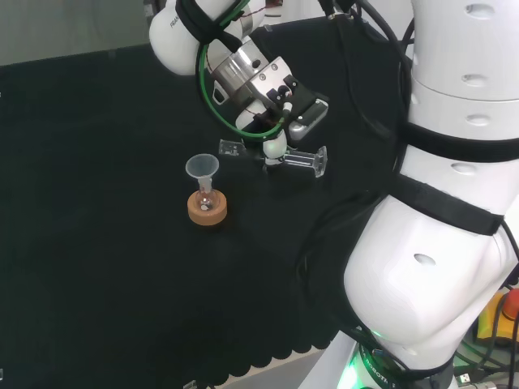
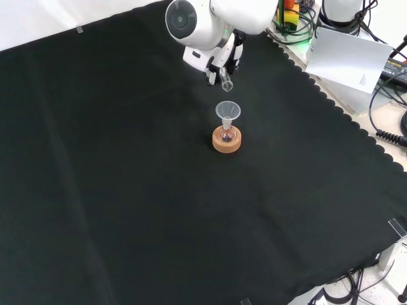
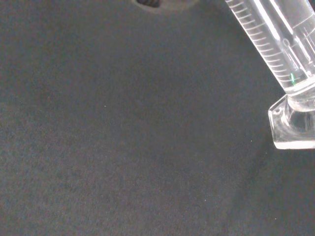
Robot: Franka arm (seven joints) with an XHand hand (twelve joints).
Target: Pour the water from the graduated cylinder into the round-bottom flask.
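A small round-bottom flask (image 1: 206,199) stands in a cork ring (image 1: 208,212) with a clear funnel (image 1: 202,168) in its neck. The hand (image 1: 285,96) is shut on the clear graduated cylinder (image 1: 276,156), which is tipped almost level in the air. The cylinder's mouth points toward the funnel and hangs just above and to the right of its rim in the head view. In the front view the hand (image 2: 219,60) holds the cylinder (image 2: 226,81) just beyond the funnel (image 2: 227,111), flask (image 2: 226,134) and cork ring (image 2: 227,143). The wrist view shows the cylinder (image 3: 275,44) with its scale and foot. I cannot tell whether water is flowing.
Black cloth (image 2: 127,190) covers the bench around the flask. The arm's white links (image 1: 454,203) stand at the head view's right. A white box (image 2: 346,60) and cables lie past the cloth's scalloped edge at the front view's top right.
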